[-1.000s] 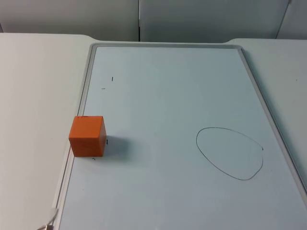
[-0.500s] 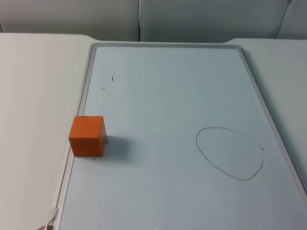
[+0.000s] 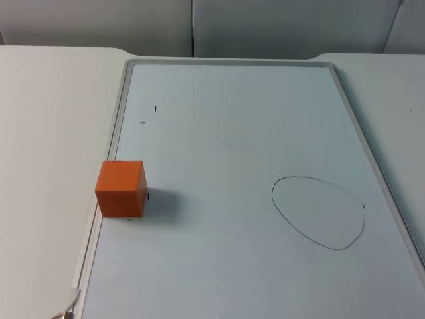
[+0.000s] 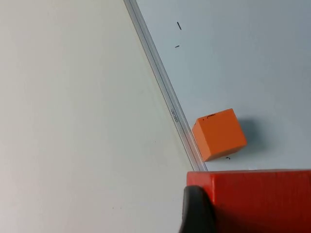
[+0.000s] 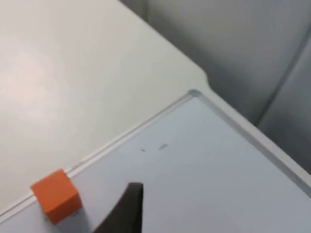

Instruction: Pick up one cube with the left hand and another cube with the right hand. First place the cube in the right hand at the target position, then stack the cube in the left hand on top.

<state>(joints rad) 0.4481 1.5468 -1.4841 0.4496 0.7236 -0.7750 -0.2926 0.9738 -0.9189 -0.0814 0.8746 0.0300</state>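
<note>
An orange cube (image 3: 121, 189) rests on the whiteboard (image 3: 232, 86), right against its left frame. A hand-drawn oval outline (image 3: 319, 212) marks the board's right half, with nothing inside it. In the left wrist view, my left gripper (image 4: 243, 213) is shut on a red cube (image 4: 262, 194), held up off the table; one black finger (image 4: 194, 211) presses its side. Beyond it lies the resting cube (image 4: 219, 134), beside the frame. My right gripper (image 5: 127, 211) hangs high over the board, far from the resting cube (image 5: 55, 196).
The whiteboard's raised grey frame (image 3: 111, 143) runs along the cube's left side. White table (image 3: 53, 119) surrounds the board. A grey partition wall (image 3: 199, 26) closes the far end. A few small pen marks (image 3: 149, 116) dot the board.
</note>
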